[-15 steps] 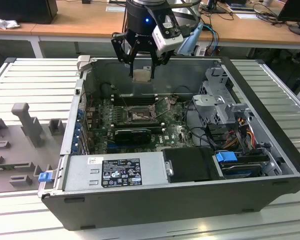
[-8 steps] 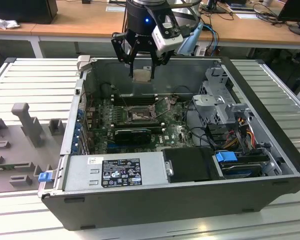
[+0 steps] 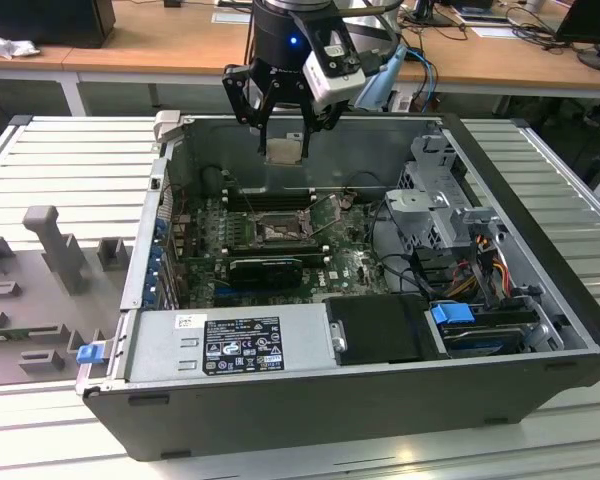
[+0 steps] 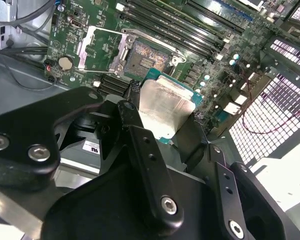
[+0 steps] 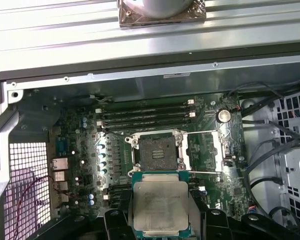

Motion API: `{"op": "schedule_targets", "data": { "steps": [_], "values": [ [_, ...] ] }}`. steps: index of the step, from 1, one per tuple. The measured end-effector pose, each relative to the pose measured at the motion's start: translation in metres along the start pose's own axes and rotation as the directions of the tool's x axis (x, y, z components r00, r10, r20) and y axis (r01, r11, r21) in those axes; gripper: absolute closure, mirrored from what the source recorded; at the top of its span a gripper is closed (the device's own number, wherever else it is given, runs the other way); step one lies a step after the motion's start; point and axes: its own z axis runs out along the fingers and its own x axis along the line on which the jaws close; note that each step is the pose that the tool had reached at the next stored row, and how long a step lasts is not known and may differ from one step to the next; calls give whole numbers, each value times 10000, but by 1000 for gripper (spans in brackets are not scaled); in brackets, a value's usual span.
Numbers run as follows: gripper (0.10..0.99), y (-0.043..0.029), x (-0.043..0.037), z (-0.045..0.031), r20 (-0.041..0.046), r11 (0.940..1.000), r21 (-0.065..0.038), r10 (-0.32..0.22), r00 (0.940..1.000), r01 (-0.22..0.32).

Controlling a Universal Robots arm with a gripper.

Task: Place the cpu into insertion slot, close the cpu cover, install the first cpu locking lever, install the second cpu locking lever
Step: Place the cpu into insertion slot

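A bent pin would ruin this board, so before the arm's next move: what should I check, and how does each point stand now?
1. cpu gripped by the claw: ok, clamped in both wrist views.
2. insertion slot bare: ok, nothing lies in it.
3. cpu cover swung off the slot: ok.
4. Chip lined up over the slot: cannot tell; it hangs high above the motherboard.
5. Chip's orientation matches the slot: cannot tell.
6. Cables off the slot: ok, they lie to one side.
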Motion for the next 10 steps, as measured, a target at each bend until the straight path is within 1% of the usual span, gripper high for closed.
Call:
{"op": "schedule_targets", "data": {
  "steps": [10],
  "values": [
    [553,0,0,0,29,9995,-7,319,9995,-319]
  ]
}}
